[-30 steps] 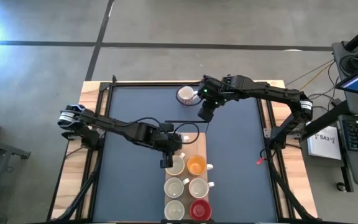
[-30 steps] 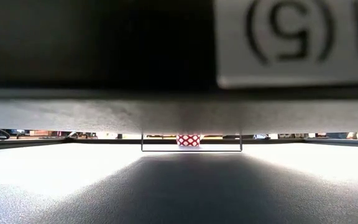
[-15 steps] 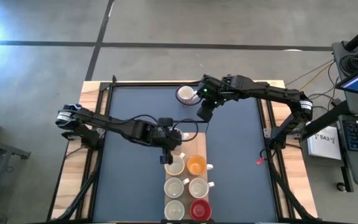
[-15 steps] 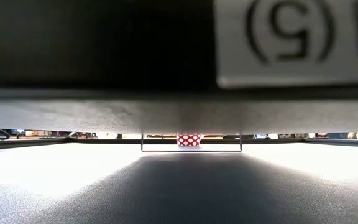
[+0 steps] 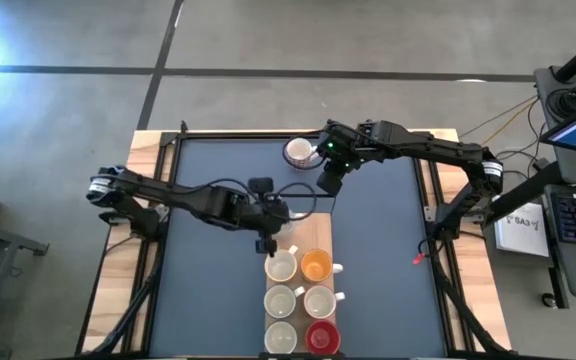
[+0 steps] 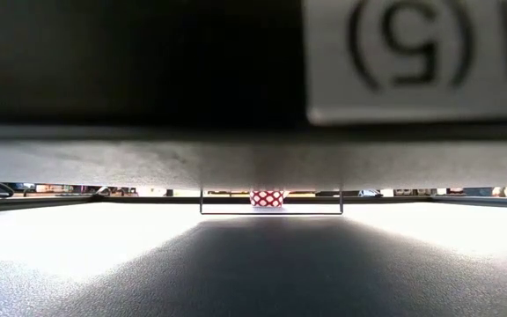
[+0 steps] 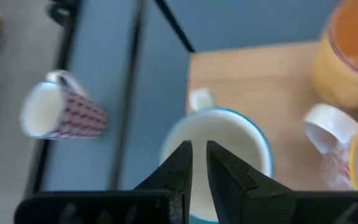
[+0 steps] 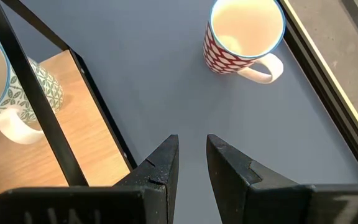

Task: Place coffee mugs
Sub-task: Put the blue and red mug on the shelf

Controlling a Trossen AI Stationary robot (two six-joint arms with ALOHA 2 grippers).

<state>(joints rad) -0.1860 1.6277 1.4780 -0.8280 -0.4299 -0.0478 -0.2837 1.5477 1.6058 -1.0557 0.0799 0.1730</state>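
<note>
Seven mugs stand in two rows on a wooden board (image 5: 303, 225): five white ones, an orange mug (image 5: 316, 265) and a red mug (image 5: 321, 337). My left gripper (image 5: 266, 241) hovers above the far-left white mug (image 5: 281, 266), a blue-rimmed mug (image 7: 219, 146) in the left wrist view, with a narrow gap between its fingers. The red-patterned mug (image 5: 299, 152) stands upright on the blue mat near the far edge. My right gripper (image 5: 330, 181) waits beside it, fingers slightly apart and touching nothing. All eight mugs are in view.
A thin black wire frame (image 5: 298, 198) stands at the board's far end and shows as dark rods (image 8: 23, 68) in the right wrist view. In the low view a dark object close to the lens blocks most of the picture; only the patterned mug (image 6: 267, 198) shows.
My left gripper has risen over the far-left white mug, moving toward the table's far edge. The mug has stayed on the board.
</note>
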